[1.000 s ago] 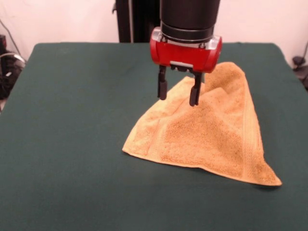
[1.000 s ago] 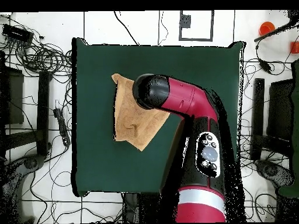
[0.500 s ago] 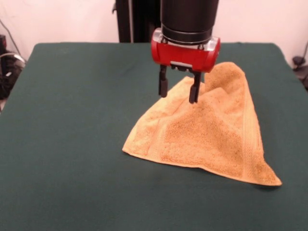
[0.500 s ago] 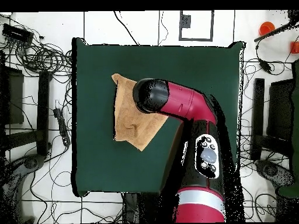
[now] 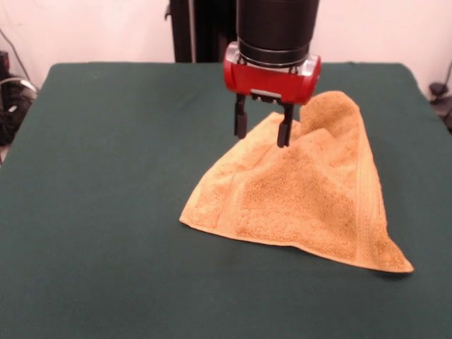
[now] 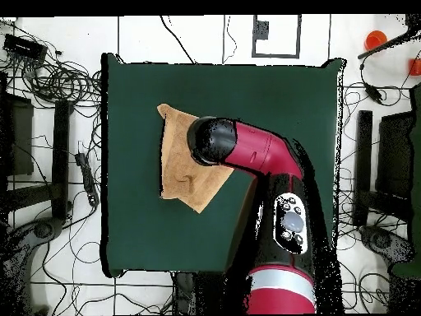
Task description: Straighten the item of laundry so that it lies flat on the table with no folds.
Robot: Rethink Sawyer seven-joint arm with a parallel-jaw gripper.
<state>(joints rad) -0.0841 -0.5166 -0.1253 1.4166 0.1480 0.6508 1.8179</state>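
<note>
Towel [image 5: 311,205] lies on the green surface [image 5: 106,176], folded over into a rough triangle, one point toward the near edge in the front view, the bunched top toward the far edge. It is not flat: a raised hump sits at the far corner of the cloth. End effector [image 5: 262,132] hangs above the towel's upper part, fingers [image 5: 241,121] apart and empty, tips well above the pile. In the overhead view the arm [image 6: 247,152] covers part of the towel [image 6: 177,156].
</note>
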